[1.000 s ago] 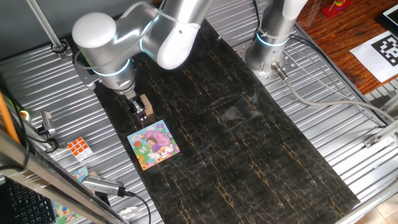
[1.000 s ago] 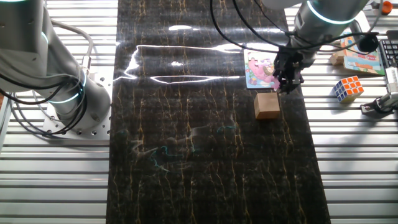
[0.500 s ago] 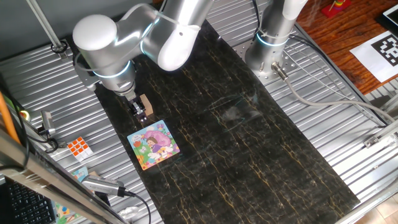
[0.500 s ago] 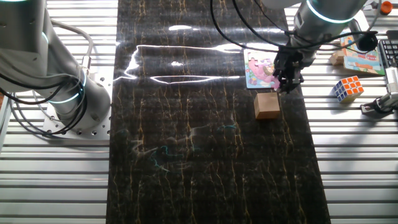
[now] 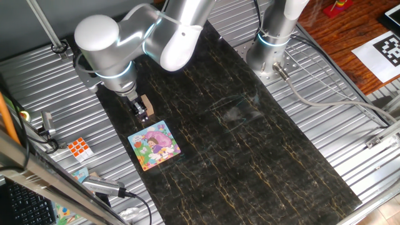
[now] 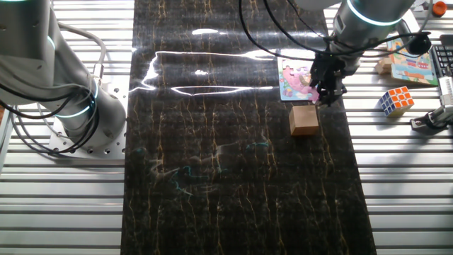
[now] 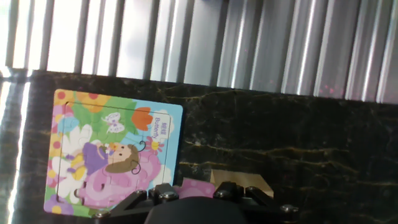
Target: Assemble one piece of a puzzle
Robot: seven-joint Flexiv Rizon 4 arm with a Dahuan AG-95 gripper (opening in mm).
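The puzzle (image 5: 154, 145) lies flat on the dark mat, a small square cartoon board with a light-blue edge; it also shows in the other fixed view (image 6: 291, 79) and in the hand view (image 7: 112, 152). My gripper (image 5: 141, 112) hangs beside the tan wooden block (image 5: 147, 102), just off the puzzle's near edge. It is shut on the piece (image 7: 196, 186), a tiny pink flat bit between the fingertips, also seen as a pink spot in the other fixed view (image 6: 312, 93). The piece is held above the mat, between the puzzle's edge and the block (image 7: 245, 182).
An orange-and-white Rubik's cube (image 5: 79, 148) sits on the ribbed metal table left of the mat, also in the other fixed view (image 6: 396, 100). A second puzzle box (image 6: 409, 65) lies beyond it. A second arm's base (image 5: 270, 50) stands at the mat's far end.
The arm's upper joints have shifted very slightly. The gripper stays shut on the piece at nearly the same spot by the tan block.
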